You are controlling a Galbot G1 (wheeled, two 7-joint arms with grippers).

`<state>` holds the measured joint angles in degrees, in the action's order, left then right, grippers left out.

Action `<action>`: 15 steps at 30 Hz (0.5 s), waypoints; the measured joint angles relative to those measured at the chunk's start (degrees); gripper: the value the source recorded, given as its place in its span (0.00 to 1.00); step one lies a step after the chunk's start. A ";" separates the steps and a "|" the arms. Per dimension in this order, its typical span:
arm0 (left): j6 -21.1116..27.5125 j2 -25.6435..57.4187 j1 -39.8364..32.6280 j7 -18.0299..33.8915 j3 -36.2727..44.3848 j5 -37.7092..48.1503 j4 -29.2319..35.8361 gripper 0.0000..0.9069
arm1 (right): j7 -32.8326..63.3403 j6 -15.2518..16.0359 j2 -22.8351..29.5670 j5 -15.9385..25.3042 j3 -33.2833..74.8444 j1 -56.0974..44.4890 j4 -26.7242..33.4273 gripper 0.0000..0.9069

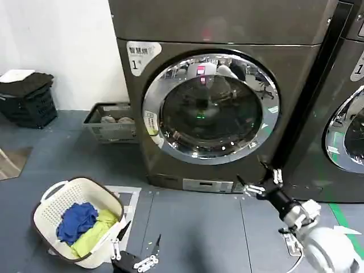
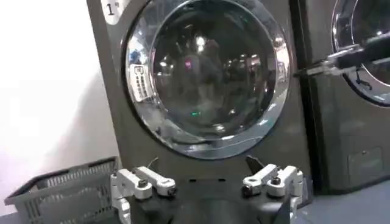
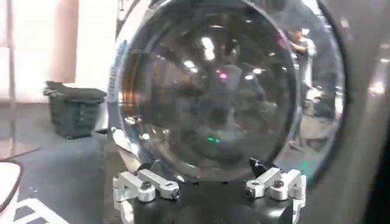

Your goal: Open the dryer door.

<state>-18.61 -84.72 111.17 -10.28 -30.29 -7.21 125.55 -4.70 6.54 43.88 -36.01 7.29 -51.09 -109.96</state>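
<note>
The dryer door (image 1: 210, 108) is a wide chrome ring around dark glass on the grey-brown machine marked "1", and it sits shut against the front. My right gripper (image 1: 254, 175) hovers open just off the door's lower right edge, holding nothing. From its wrist, the door (image 3: 207, 91) looms close beyond the open right gripper (image 3: 201, 171). My left gripper (image 1: 140, 238) hangs low over the floor, open and empty, well back from the machine. The left wrist view looks over the open left gripper (image 2: 203, 165) at the whole door (image 2: 207, 73), with the right arm (image 2: 347, 58) reaching in.
A white laundry basket (image 1: 46, 200) holding blue and yellow-green clothes stands on the floor at the left. A grey crate (image 1: 111, 128) sits by the wall beside the dryer, with a black basket (image 1: 28, 102) farther left. A second, blacker machine (image 1: 341, 114) adjoins on the right.
</note>
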 joint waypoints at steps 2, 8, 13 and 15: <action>0.05 -0.02 0.00 -0.02 -0.02 0.00 0.11 1.00 | 0.02 -0.01 0.36 -0.20 -2.43 2.81 1.40 1.00; 0.08 0.01 0.08 -0.09 -0.10 0.01 0.20 1.00 | 0.74 -0.31 2.18 -0.61 -9.15 10.75 5.81 1.00; 0.15 -0.04 0.11 -0.12 -0.17 0.03 0.39 1.00 | 3.31 -0.31 4.33 -0.60 -13.87 16.08 9.17 1.00; 0.16 -0.06 0.15 -0.13 -0.17 0.02 0.40 1.00 | 4.08 -0.23 5.31 -0.54 -15.44 17.80 10.40 1.00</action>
<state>-18.45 -84.78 111.32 -10.41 -30.47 -7.19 125.94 -0.62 6.31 49.20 -36.55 -8.14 -33.29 -99.56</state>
